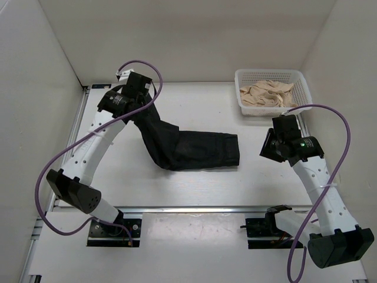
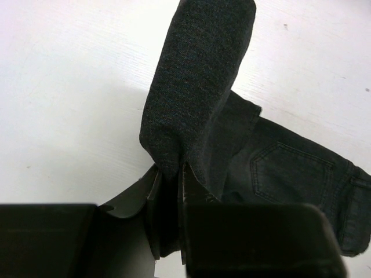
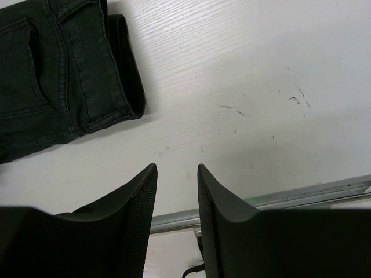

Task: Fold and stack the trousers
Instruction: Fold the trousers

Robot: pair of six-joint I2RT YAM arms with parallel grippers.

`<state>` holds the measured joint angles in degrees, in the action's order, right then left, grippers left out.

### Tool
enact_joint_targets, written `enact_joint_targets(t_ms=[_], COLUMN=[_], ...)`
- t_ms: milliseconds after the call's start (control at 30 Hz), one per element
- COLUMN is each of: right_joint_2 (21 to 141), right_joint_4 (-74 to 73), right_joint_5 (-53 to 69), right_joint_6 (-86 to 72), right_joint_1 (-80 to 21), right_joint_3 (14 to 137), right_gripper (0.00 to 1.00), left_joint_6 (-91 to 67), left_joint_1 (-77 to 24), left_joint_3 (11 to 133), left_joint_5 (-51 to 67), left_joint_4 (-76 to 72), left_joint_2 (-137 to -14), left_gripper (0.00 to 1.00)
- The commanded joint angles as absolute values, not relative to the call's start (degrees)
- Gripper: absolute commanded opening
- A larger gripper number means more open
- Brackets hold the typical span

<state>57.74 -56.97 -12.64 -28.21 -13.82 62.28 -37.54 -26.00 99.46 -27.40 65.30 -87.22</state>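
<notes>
The black trousers (image 1: 194, 150) lie across the middle of the table, waistband end toward the right, one leg rising up to the left. My left gripper (image 1: 136, 105) is shut on that leg end and holds it lifted above the table; in the left wrist view the dark fabric (image 2: 197, 92) hangs from between my fingers (image 2: 171, 179), with a back pocket (image 2: 290, 174) showing below. My right gripper (image 1: 268, 147) is open and empty just right of the waistband (image 3: 124, 63), above bare table (image 3: 243, 87).
A white basket (image 1: 301, 82) holding beige cloth (image 1: 268, 94) stands at the back right. White walls enclose the table on the left, back and right. A metal rail (image 1: 194, 208) runs along the near edge.
</notes>
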Motion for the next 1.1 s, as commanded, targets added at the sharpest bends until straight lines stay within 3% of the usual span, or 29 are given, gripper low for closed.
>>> enact_joint_targets(t_ms=[0, 267, 800, 900, 933, 967, 1067], right_joint_2=[57.13, 56.60, 53.88, 53.26, 53.26, 53.26, 53.26], right_joint_4=[-56.43, -56.43, -59.41, -59.41, -59.41, -59.94, -59.94], right_joint_5=[-12.22, -12.22, -15.20, -15.21, -15.21, -15.21, -15.21], right_joint_6=[-27.42, -27.42, -27.42, -28.03, -28.04, -28.04, -28.04], right_joint_1=[-13.54, -13.54, -13.54, -13.54, -13.54, -13.54, -13.54], right_joint_3=[62.05, 61.52, 61.52, 61.52, 61.52, 61.52, 61.52], right_gripper=[0.40, 0.40, 0.40, 0.40, 0.40, 0.40, 0.41], left_joint_6=[-37.10, -36.56, -40.44, -36.66, -35.35, -35.33, -35.33], left_joint_1=[-28.82, -41.30, -56.51, -57.83, -57.83, -57.83, -57.83], left_joint_3=[103.71, 115.21, 133.67, 139.12, 141.65, 142.38, 140.12], left_joint_5=[-28.21, -36.47, -34.20, -28.32, -23.60, -21.81, -20.83], left_joint_4=[62.31, 64.86, 64.69, 62.41, 61.88, 61.88, 61.87], left_joint_2=[-86.03, -95.61, -116.53, -120.66, -121.63, -122.25, -118.85], left_gripper=[0.10, 0.10, 0.10, 0.35, 0.65, 0.73, 0.78])
